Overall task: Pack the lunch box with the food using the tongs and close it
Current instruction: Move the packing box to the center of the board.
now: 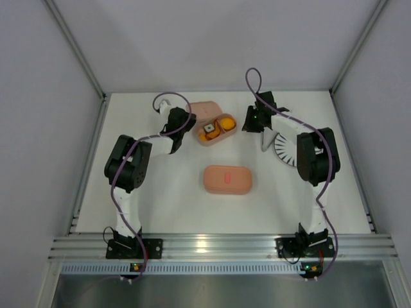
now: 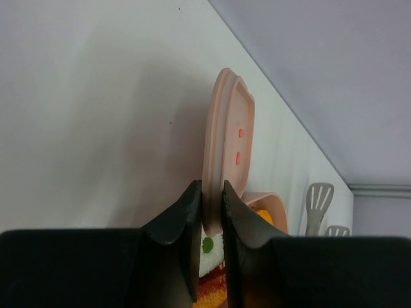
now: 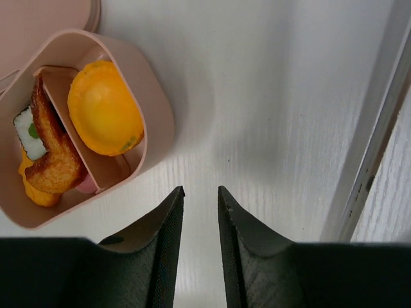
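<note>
A salmon-pink lunch box tray (image 1: 216, 131) sits at the back middle of the table, holding an orange round piece (image 3: 103, 106), a brown fried piece (image 3: 54, 157) and a white rice roll with a green dot (image 3: 27, 131). My left gripper (image 2: 212, 186) is shut on the edge of the matching pink lid (image 2: 228, 135), which is held nearly flat behind the tray. My right gripper (image 3: 200, 189) hovers just right of the tray, jaws slightly apart with nothing between them. The grey slotted-tip tongs (image 1: 265, 142) lie by the plate.
A second pink lunch box (image 1: 227, 179) sits lidded in the table's middle. A white plate with black radial stripes (image 1: 286, 149) lies at the right under the right arm. Grey walls and a metal frame rail (image 3: 369, 160) stand close behind the tray.
</note>
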